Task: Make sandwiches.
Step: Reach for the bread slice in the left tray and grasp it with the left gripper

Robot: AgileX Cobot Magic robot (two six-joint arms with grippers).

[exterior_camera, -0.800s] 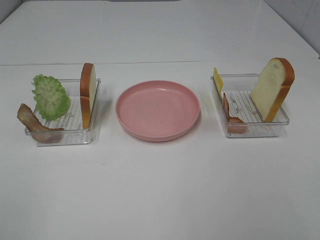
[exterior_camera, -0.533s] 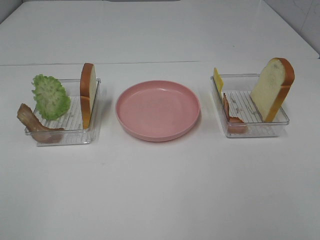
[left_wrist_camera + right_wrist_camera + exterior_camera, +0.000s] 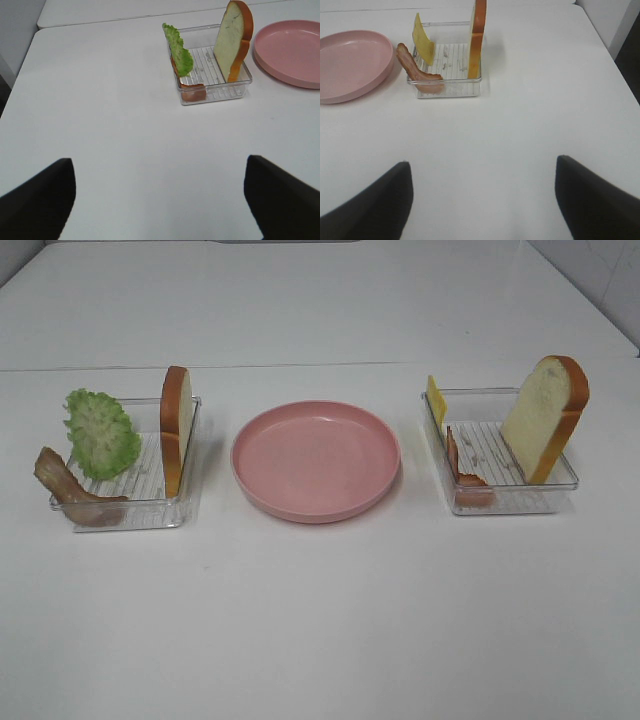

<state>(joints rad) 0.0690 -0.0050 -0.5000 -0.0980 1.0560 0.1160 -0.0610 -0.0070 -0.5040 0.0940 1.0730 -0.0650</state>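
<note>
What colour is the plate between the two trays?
The plate is plain pink, clearest in the exterior high view.

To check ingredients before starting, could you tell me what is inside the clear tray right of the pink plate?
The right tray holds an upright bread slice, a bacon strip and a yellow cheese slice. The tray corner behind the bread is hidden.

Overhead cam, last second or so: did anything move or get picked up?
Nothing visibly changed. The left bread slice, lettuce and left bacon strip sit in the left tray as before. The right bread slice, cheese slice and right bacon strip are likewise in the right tray. The pink plate is still bare.
</note>
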